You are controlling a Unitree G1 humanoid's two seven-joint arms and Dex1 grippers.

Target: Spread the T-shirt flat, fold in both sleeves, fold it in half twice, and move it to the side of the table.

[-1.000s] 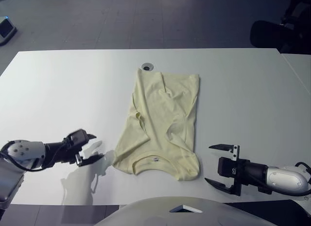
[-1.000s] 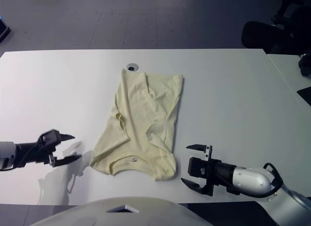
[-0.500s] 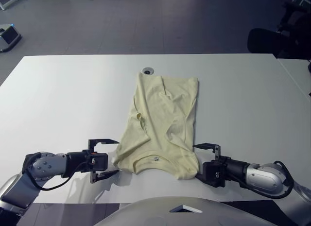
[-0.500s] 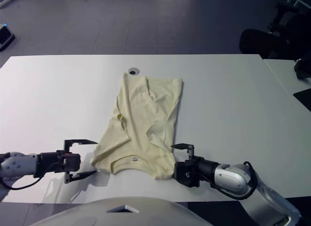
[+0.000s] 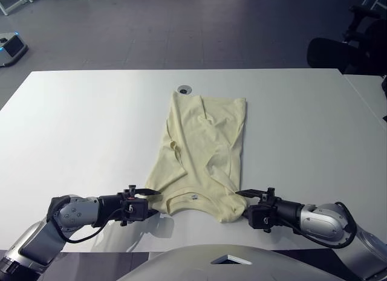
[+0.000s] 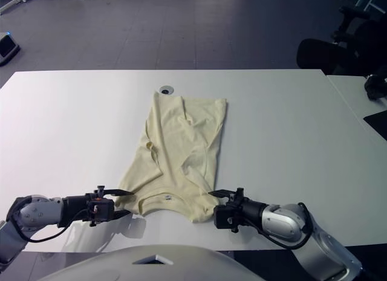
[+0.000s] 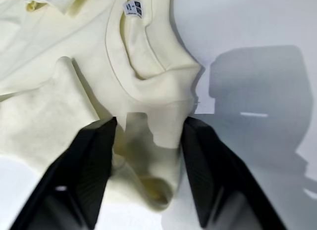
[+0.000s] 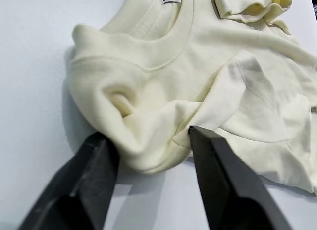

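Pale yellow cotton T-shirt [image 5: 202,154] lies crumpled lengthwise at centre of white rectangular table [image 5: 78,124], collar and label at near end, hem at far end just beside small round metal grommet [image 5: 184,87]. Sleeves tucked in, cloth wrinkled.

Left gripper [image 5: 158,202] low over tabletop at near left shoulder corner, fingers spread, shirt edge between them, not pinched.

Right gripper [image 5: 239,205] at near right shoulder corner, fingers spread either side of bunched fold, not clamped

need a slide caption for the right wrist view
Open right tool straddling the bunched shoulder corner of the pale yellow T-shirt on the white table.
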